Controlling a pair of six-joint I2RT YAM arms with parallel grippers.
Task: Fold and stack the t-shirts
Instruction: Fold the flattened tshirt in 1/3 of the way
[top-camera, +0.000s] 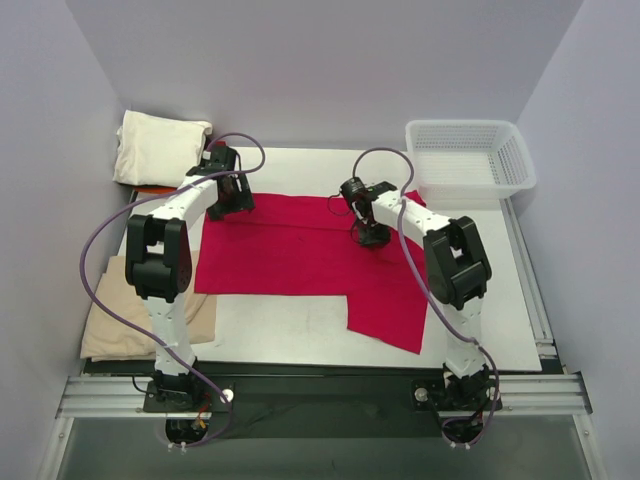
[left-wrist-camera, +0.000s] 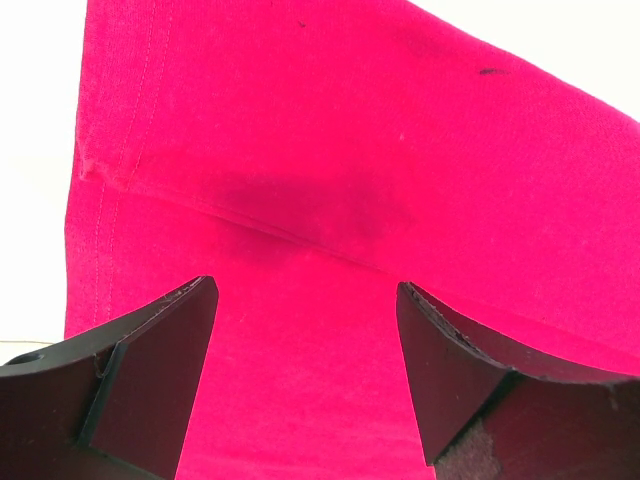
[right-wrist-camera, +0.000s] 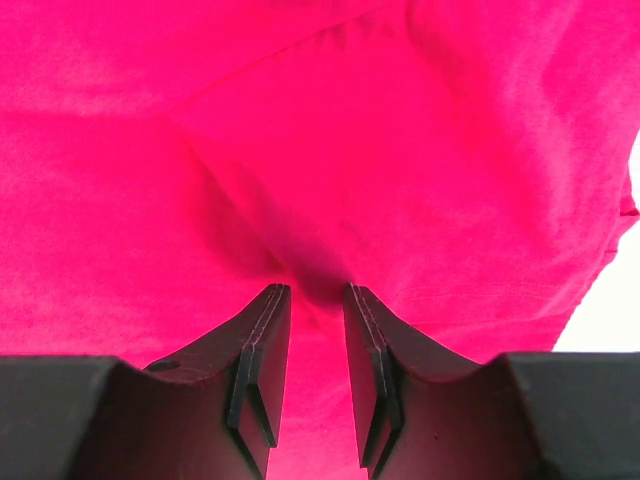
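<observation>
We log crimson t-shirt (top-camera: 290, 255) lying long-axis left–right | left gripper (top-camera: 228, 205) over its far-left corner, spread wide | right gripper (top-camera: 370, 235) over right part — nearly closed, seemingly nipping cloth.

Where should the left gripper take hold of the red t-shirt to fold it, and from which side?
I'd grip the red t-shirt at its far left edge, by the stitched hem, coming down from above at the outer side. It lies flat on the table, so only an edge gives a lip to pinch, and the open left gripper hangs there.
</observation>
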